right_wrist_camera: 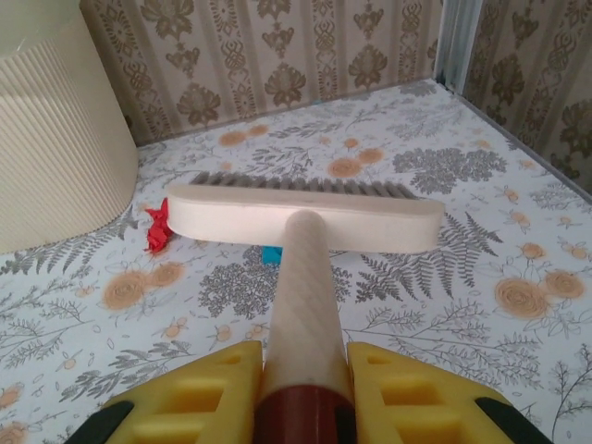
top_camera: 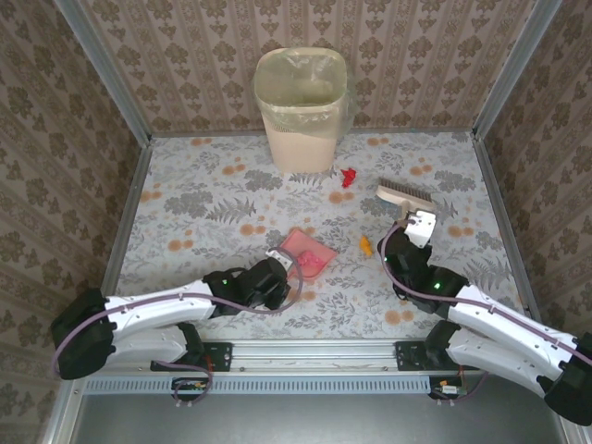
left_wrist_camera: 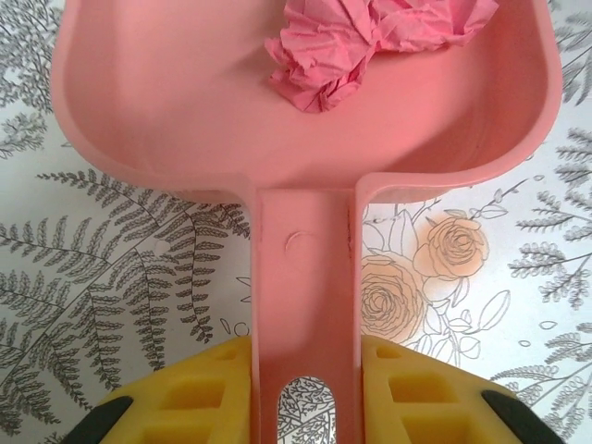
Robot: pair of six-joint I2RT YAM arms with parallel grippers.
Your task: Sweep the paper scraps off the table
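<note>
- Brown damask walls (top_camera: 55, 139) are closing in the table (top_camera: 203, 203); its grey leaf and orange flower print is running out to metal rails (top_camera: 129, 213).
- A cream ribbed bin (top_camera: 301, 111) with a liner bag is standing at the far edge, against the back wall.
- The left gripper (left_wrist_camera: 303, 370) is clenching the flat handle of the pink dustpan (left_wrist_camera: 185, 92) between its yellow fingers (left_wrist_camera: 185, 398).
- The pan is lying near the table's middle, with its mouth pointing away from the arm.
- Paper scraps: a crumpled pink scrap (left_wrist_camera: 370, 42) is sitting inside the pan, toward the mouth end.
- The right gripper (right_wrist_camera: 303, 388) is grasping the pale round handle of the brush (right_wrist_camera: 305, 217), with its jaws pressing on either side just above a dark red collar.
- The brush head is lying crosswise ahead of that gripper, its bristles showing along the far side. I cannot tell whether they are touching the print.
- A red scrap (right_wrist_camera: 157, 227) is lying near the head's left end, between it and the bin.
- A blue scrap (right_wrist_camera: 271, 254) is peeking out beneath the head, just beside the handle.
- From above, an orange scrap (top_camera: 366, 246) is lying between the dustpan and the right gripper.
- The same red scrap (top_camera: 336, 197) is lying in front of the bin.
</note>
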